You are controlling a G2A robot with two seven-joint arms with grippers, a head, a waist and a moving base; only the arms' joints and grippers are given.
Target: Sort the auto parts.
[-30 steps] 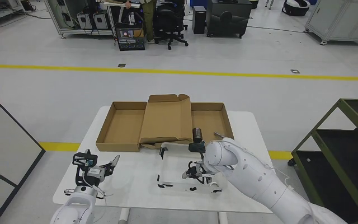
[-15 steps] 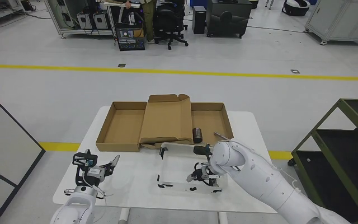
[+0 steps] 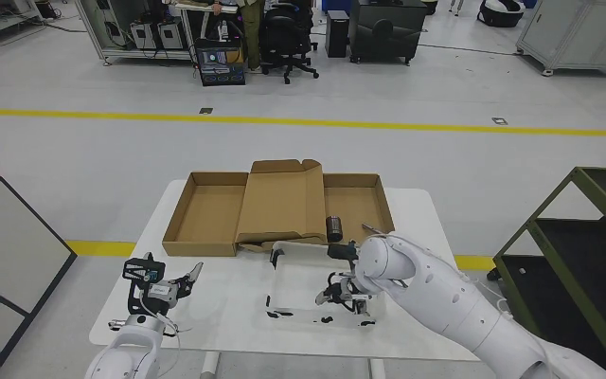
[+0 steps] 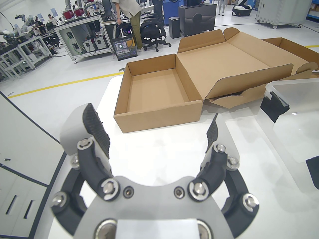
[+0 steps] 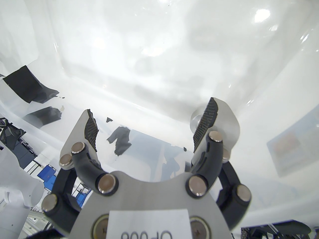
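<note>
Right tool (image 5: pixel 150 111) stood wide open, empty, inside the clear plastic bin (image 3: pixel 298 284). Left tool (image 4: pixel 152 116) was open, empty, above the table (image 3: pixel 227 294). One black cylindrical part (image 3: pixel 333 227) lay in the cardboard box (image 3: pixel 365 201).

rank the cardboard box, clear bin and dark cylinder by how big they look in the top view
1. cardboard box, clearly the largest
2. clear bin, noticeably smaller
3. dark cylinder, by far the smallest

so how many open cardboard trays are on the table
2. The left tray sits at the table's far edge, as does the right tray; the cardboard flap between them may hide something.
</note>
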